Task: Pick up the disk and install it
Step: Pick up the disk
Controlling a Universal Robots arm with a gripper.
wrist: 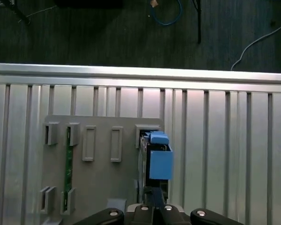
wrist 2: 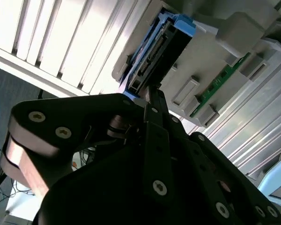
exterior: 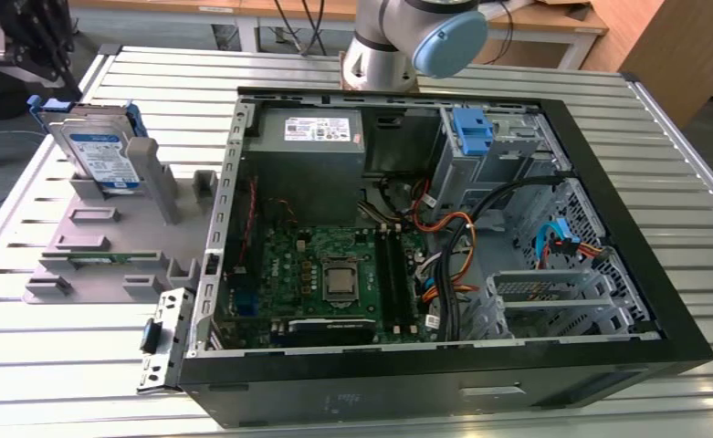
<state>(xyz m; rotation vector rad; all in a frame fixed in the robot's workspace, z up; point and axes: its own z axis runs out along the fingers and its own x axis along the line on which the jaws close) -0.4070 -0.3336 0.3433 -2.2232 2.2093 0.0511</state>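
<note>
Your pincer (wrist: pixel 152 191), tips together and empty, hangs close by the disk (wrist: pixel 155 161), upright in its grey rack (wrist: pixel 98 178) near the tabletop (wrist: pixel 225 140) edge. You're approaching the pickup; I judge grasping needs them parted.

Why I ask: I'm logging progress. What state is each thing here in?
disk: upright in a slot of the grey holder, not yet installed.
gripper: shut, holding nothing, above the disk.
grey holder: flat on the table, beside the computer case.
memory stick: seated on edge in a holder slot.
computer case: lying on its side, open.
blue latch: flat on top of the drive cage in the case.
</note>
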